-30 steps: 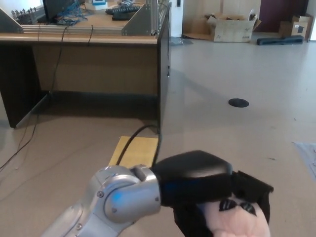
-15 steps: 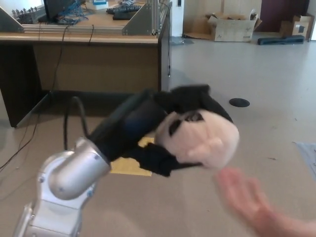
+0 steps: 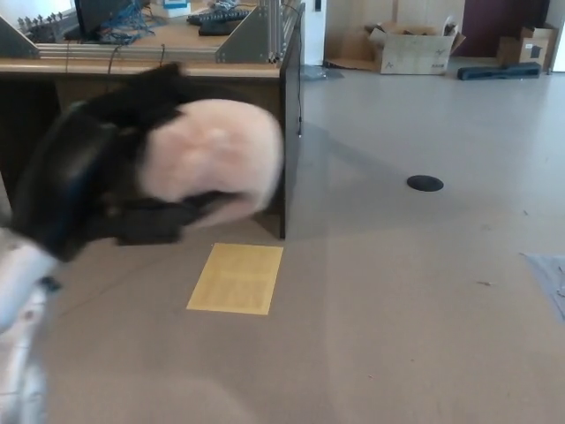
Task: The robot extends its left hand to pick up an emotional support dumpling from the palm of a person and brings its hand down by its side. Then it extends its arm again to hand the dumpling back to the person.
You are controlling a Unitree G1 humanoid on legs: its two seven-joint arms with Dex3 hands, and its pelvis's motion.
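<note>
At the left side of the frame, closest to us, we see the robot's left hand point(image 3: 97, 190), black and strongly blurred, with a bit of its pale silver arm point(image 3: 19, 291) at the lower left edge. The hand is closed around the dumpling point(image 3: 216, 159), a soft, rounded, pale pink thing that fills the upper left-centre of the picture; the black fingers point(image 3: 154, 225) pass under it and the dumpling sits against the palm. Because of the blur we cannot read any marks on its surface. The right hand does not show anywhere. Lower, near the centre of the frame, a flat yellow sheet point(image 3: 236, 278) lies on the beige floor point(image 3: 397, 336). Behind the hand, in the upper left, stands a wooden desk point(image 3: 291, 115) with metal frames point(image 3: 256, 35) and cables on top. Further to the right, a small dark round disc point(image 3: 425, 183) sits in the floor. At the top of the frame, far away, we see a cardboard box point(image 3: 410, 49) and a long dark bag point(image 3: 496, 71) beside the wall.
</note>
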